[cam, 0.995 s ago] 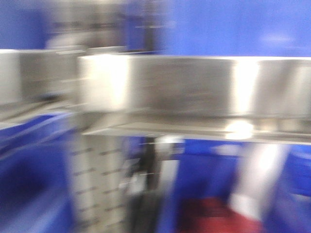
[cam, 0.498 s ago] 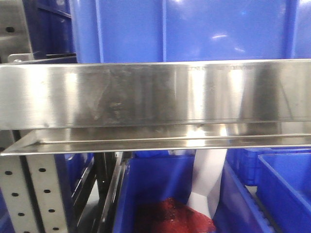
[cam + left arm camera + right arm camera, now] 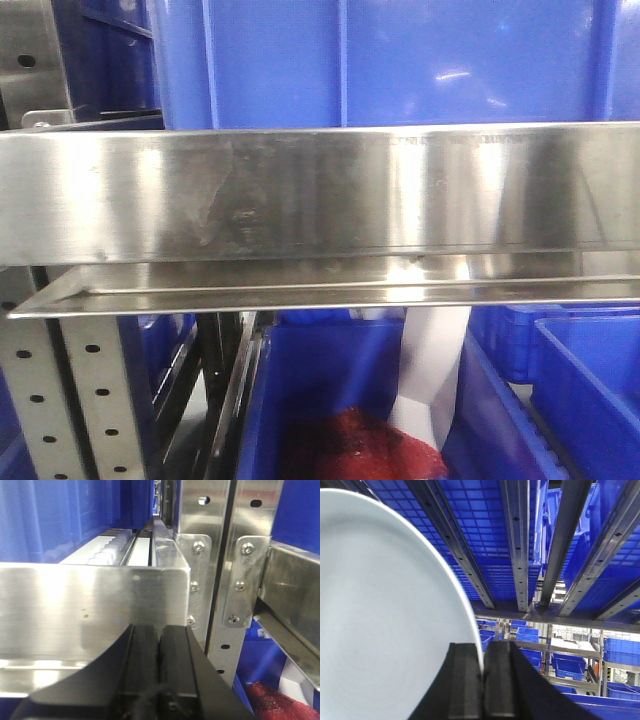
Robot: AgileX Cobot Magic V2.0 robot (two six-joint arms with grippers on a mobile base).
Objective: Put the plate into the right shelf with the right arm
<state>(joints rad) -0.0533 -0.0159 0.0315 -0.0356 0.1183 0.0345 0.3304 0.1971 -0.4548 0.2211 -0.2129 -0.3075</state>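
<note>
My right gripper (image 3: 482, 652) is shut on the rim of the plate (image 3: 385, 615), a pale bluish-white round plate that fills the left of the right wrist view. Above it run the steel rails and blue bin bottoms of the right shelf (image 3: 520, 555). The shelf's long steel board (image 3: 320, 190) fills the front view, with blue bins above and below. My left gripper (image 3: 159, 635) is shut and empty, close in front of a steel board (image 3: 90, 610) and perforated upright (image 3: 235, 580). Neither gripper nor the plate shows in the front view.
A blue bin (image 3: 330, 400) below the board holds a red mesh bundle (image 3: 350, 450) and a white sheet (image 3: 430, 370). A large blue bin (image 3: 400, 60) stands on the board. Perforated uprights (image 3: 60, 410) stand at the left. More racks with blue bins (image 3: 570, 660) stand far behind.
The front view was blurred and swinging one second ago; it has settled square on the steel shelf board, with only a slight shift since half a second ago.
</note>
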